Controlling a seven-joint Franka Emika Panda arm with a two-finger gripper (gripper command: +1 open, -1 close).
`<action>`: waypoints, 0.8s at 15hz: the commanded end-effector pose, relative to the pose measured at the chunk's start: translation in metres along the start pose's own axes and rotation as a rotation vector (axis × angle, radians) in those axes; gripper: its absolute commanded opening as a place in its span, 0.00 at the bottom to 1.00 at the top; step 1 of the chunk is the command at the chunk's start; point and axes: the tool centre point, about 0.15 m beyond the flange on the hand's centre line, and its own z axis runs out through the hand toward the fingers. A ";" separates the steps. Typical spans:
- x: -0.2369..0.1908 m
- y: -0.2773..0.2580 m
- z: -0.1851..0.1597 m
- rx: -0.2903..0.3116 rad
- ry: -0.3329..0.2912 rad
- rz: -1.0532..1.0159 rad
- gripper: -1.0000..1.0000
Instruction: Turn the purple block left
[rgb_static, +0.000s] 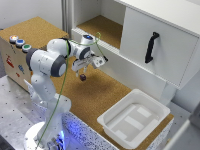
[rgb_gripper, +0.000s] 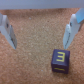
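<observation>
One robot arm (rgb_static: 47, 62) holds its claw (rgb_static: 82, 75) spread open and empty above one purple block (rgb_gripper: 60, 59) lying on the cork tabletop (rgb_static: 95, 95). One white tray (rgb_static: 132, 117) sits nearby. Three round buttons (rgb_static: 19, 43) line a box. The block's yellow marking is blurred.

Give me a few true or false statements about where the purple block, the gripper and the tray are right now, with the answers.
1. The gripper is open. True.
2. The purple block is clamped between the fingers. False: it lies on the cork surface, untouched.
3. The white tray holds the block. False: the tray is empty in the exterior view.
4. The block's upper face carries a yellow mark. True.
5. The cabinet's sliding door has a black handle. True.
</observation>
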 end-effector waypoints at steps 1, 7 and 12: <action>-0.012 -0.024 -0.019 -0.011 0.105 -0.021 1.00; -0.012 -0.024 -0.019 -0.011 0.105 -0.021 1.00; 0.017 -0.034 -0.009 0.045 -0.078 0.301 1.00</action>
